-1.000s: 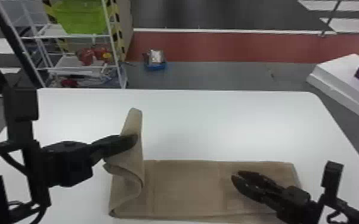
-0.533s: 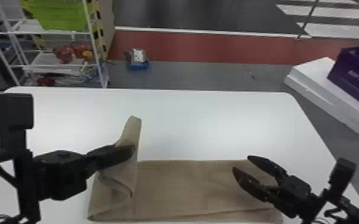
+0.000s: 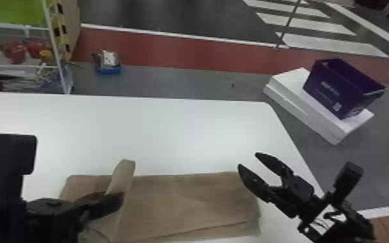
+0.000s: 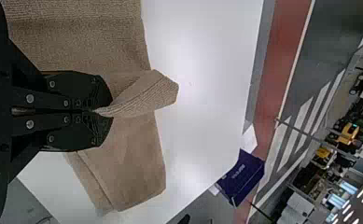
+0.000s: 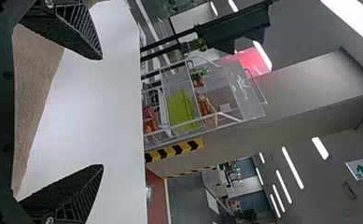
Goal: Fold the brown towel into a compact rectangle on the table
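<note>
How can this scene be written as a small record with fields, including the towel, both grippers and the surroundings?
Towel: brown, mostly flat on the white table, with one part raised
Left gripper: shut on the raised part
Right gripper: open, empty, near the towel's right end
Fold: unfinished, raised part not yet laid down
Beyond the table: purple box, on the right

"And there it is, the left gripper (image 3: 115, 197), fingers closed on a pinch of the brown towel (image 4: 76, 37)!"
"Clean grip, and a flap pokes out past the fingertips!"
"Towel showing on both sides of the fingers, white table (image 4: 207, 93) beneath!"
"And beyond the table's edge, a purple box (image 4: 243, 177) beside the red floor strip (image 4: 282, 60)!"
</note>
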